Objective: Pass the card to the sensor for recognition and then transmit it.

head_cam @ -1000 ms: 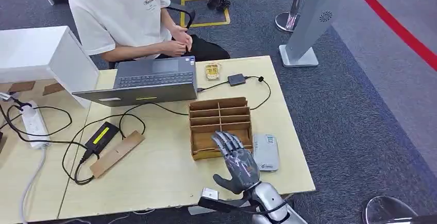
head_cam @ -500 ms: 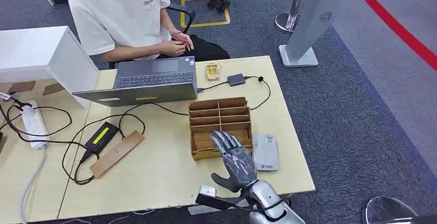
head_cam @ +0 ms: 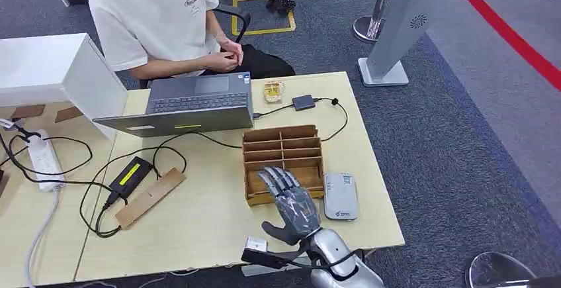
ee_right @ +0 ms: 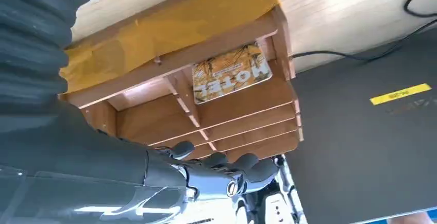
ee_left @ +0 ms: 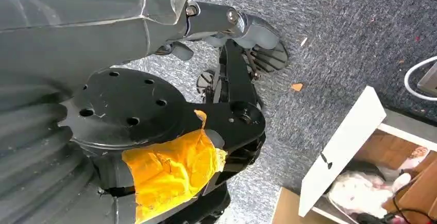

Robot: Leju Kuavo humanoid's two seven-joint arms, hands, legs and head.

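Note:
A wooden divider box (head_cam: 282, 144) stands on the pale table (head_cam: 198, 222). My right hand (head_cam: 291, 205) hovers over the box's near left compartment with fingers stretched apart and nothing in them. In the right wrist view a yellow patterned card (ee_right: 232, 72) printed "HOTEL" sits in a compartment of the box (ee_right: 170, 54), a little beyond my fingers (ee_right: 221, 170). The grey-white card sensor (head_cam: 341, 195) lies on the table just right of the box. My left hand (ee_left: 232, 20) hangs by the floor, fingers loosely extended and empty.
A person in a white shirt (head_cam: 152, 16) sits behind an open laptop (head_cam: 192, 106). Cables, a black power brick (head_cam: 132, 174), a wooden slat (head_cam: 149, 197) and a power strip (head_cam: 43, 159) lie left. A white box (head_cam: 53, 69) stands far left.
My right hand has shifted a little to the left over the front of the wooden box, still holding nothing. The person's hands moved slightly.

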